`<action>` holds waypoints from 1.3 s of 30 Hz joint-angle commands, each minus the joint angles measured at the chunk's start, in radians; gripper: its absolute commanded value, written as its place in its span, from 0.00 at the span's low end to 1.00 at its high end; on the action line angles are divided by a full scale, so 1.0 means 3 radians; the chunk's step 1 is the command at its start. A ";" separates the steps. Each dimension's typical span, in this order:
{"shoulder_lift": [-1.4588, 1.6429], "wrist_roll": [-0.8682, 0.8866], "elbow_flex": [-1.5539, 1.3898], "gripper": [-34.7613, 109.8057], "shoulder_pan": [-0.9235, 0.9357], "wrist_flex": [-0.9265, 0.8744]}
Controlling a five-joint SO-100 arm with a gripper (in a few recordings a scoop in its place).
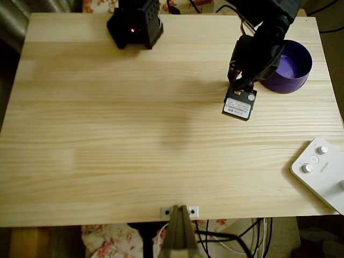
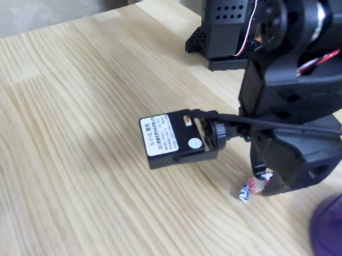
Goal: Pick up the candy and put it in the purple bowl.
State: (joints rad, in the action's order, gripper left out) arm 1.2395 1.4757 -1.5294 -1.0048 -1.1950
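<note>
The purple bowl (image 1: 293,67) is seen at about 2 o'clock on the table in the overhead view; round, sloping sides, glossy plastic, nothing seen inside its visible part. In the fixed view its rim (image 2: 341,224) is cut off at the lower right corner.

The candy (image 2: 252,188) is gripped at one end by the black gripper (image 2: 265,182), fingers closed on it; the white twisted wrapper end with red and dark marks sticks out toward 9 o'clock, just above the wood. Whether it touches the table cannot be told. In the overhead view the gripper (image 1: 240,75) is placed just beside the bowl's 9 o'clock side, a speck of candy (image 1: 239,73) visible.

A small black camera module (image 1: 239,103) with a white label is mounted on the wrist, hanging at 6 o'clock of the gripper.

The table (image 1: 134,134) is made of pale pine planks, grain running left-right. A white device with round knobs (image 1: 321,173) is set at 4 o'clock. A black arm base (image 1: 135,24) is fixed at 11 o'clock. Floral fabric is seen past the table edges.
</note>
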 commanded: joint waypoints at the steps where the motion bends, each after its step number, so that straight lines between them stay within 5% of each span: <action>1: 0.0189 0.0005 0.0036 0.23 0.0061 -0.0005; 39: 0.1524 -0.0695 -0.0031 0.24 0.0230 -0.0368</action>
State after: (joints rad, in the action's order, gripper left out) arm 1.5232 1.2824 -1.5447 -0.9311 -1.2855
